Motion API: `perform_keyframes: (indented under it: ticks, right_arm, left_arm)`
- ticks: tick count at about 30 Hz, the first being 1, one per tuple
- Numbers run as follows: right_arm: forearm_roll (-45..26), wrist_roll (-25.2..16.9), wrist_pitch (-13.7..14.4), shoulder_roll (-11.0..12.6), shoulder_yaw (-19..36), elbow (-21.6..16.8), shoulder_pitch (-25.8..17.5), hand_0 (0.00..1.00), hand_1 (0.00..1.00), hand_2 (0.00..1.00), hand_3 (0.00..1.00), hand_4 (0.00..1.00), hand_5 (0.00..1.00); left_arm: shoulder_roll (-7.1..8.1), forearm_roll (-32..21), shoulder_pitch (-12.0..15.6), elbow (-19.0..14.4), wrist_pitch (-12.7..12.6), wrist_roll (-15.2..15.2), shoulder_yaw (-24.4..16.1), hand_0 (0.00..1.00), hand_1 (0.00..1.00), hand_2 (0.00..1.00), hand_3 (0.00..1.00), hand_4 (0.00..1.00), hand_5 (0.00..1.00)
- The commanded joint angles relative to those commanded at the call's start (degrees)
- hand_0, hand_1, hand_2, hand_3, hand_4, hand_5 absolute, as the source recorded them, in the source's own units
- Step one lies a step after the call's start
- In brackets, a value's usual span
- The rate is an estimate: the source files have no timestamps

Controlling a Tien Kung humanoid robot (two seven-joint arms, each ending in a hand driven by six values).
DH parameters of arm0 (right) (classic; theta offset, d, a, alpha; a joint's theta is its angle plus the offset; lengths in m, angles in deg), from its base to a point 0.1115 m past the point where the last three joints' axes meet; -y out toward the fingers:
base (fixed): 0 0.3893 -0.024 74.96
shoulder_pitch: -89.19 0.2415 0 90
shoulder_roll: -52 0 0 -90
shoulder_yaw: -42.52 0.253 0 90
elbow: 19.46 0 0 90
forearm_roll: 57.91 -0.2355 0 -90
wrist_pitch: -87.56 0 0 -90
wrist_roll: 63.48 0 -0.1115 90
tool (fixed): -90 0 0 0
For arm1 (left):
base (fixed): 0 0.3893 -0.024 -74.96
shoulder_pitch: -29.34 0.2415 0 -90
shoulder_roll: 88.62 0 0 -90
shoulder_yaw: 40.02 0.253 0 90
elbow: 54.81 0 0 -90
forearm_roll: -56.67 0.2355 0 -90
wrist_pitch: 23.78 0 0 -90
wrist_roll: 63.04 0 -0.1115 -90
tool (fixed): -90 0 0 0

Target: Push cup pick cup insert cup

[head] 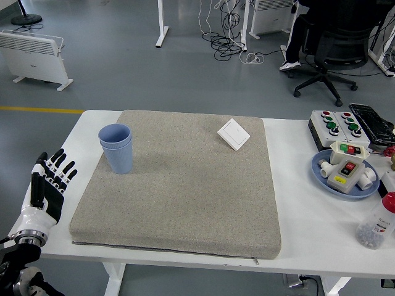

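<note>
Blue cups (116, 148) stand nested upright, mouths up; left robot hand (46, 188) empty, fingers spread.

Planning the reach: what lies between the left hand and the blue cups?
Head view: only bare white table and the grey mat's edge lie between left hand and stacked blue cups.

left arm (15, 259) cropped, bottle (378, 222) cut off

Grey floor (123, 55) with a yellow line (40, 110) at left. White radiator (34, 55) top left, another (271, 11) at top. White desk legs (162, 24), tangled cables (225, 37) on the floor. Black office chair (330, 52) top right. White table (308, 203) in front. Even, diffuse light.
</note>
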Motion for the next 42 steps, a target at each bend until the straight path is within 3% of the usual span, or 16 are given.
perform_keyframes:
  ticks: [42]
  right_arm:
    - [0.0,-0.1,-0.2,0.1,0.1,0.0,0.6,0.69,0.594,0.602,0.545,0.104,0.46]
  left_arm:
    - [-0.34,0.9,-0.4,0.8,-0.5,-0.1,-1.7,0.861,0.875,0.944,0.858,0.598,0.998]
